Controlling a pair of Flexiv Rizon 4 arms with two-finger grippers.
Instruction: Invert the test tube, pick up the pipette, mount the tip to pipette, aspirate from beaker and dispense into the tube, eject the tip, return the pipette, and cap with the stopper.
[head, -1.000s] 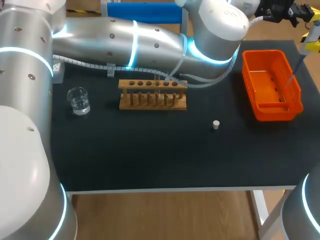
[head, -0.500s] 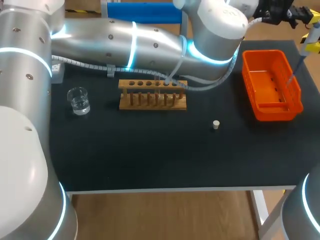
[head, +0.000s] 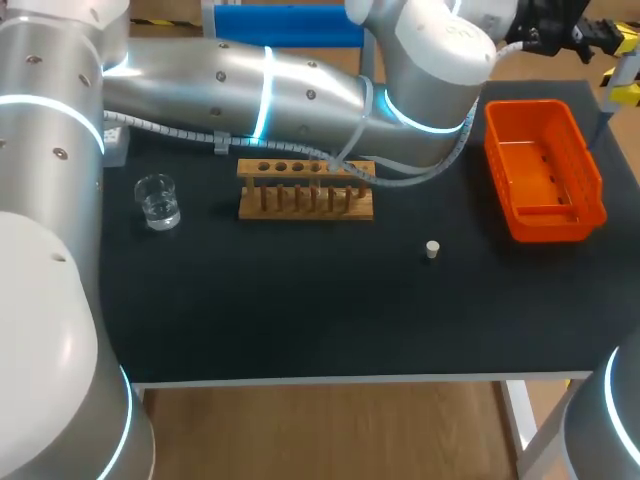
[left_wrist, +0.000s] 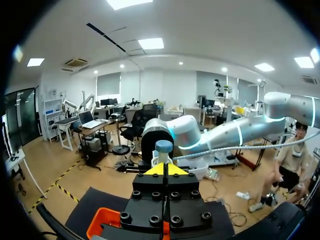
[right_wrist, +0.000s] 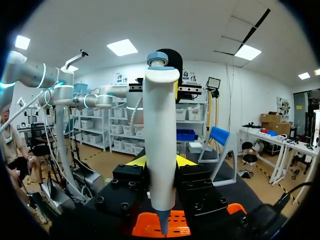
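The table (head: 300, 310) has a black top. A wood rack (head: 305, 188) stands near the back, about in the middle. I can just make out 1 clear tube (head: 331, 176) standing in it, near its middle. A small beaker (head: 157, 200) with water in it stands to the left of the rack, a little apart. The white stopper (head: 432, 249) lies by itself on the black top, in front of the rack and off to the right. An orange bin (head: 548, 226) sits at the right side of the table.

My left arm (head: 250, 90) comes in from the left, goes over the back of the table behind the rack, and ends up high by the far right corner, above the bin. The 2 fingers of my left gripper (left_wrist: 164, 170) are pressed tight together and have nothing between them. Just ahead of them I see the blue top of the pipette (right_wrist: 161, 125).

My right gripper (right_wrist: 161, 162) is up at the right edge of the table, beside the bin. Its 2 fingers are closed on the white body of the pipette, 1 on each side, and the yellow tips peek out on both sides of it. The pipette stands upright with its blue top up and its thin end pointing down over the bin. Both grippers are close to each other up there.
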